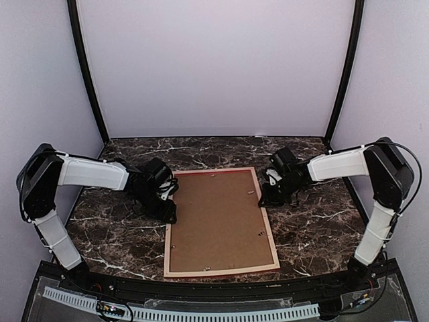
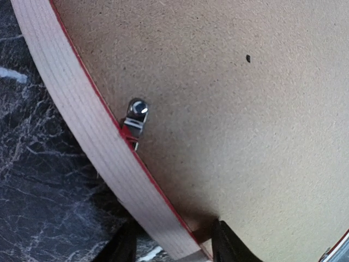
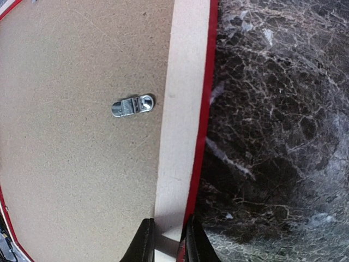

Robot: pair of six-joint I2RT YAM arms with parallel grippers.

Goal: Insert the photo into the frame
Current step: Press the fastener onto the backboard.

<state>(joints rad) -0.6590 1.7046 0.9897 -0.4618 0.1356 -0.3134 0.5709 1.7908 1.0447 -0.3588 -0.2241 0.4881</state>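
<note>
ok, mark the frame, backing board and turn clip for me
frame (image 3: 182, 109), right wrist view, pale rail back
backing board (image 3: 71, 174), right wrist view, bare brown face
turn clip (image 3: 133, 105), right wrist view, middle of tab

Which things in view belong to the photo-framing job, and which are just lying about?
Job: frame, face down; backing board in it; turn clips; left arm's fingers astride one rail; right arm's fingers gripping the other. The photo is not in view.
Not the job: marble table; booth walls.
</note>
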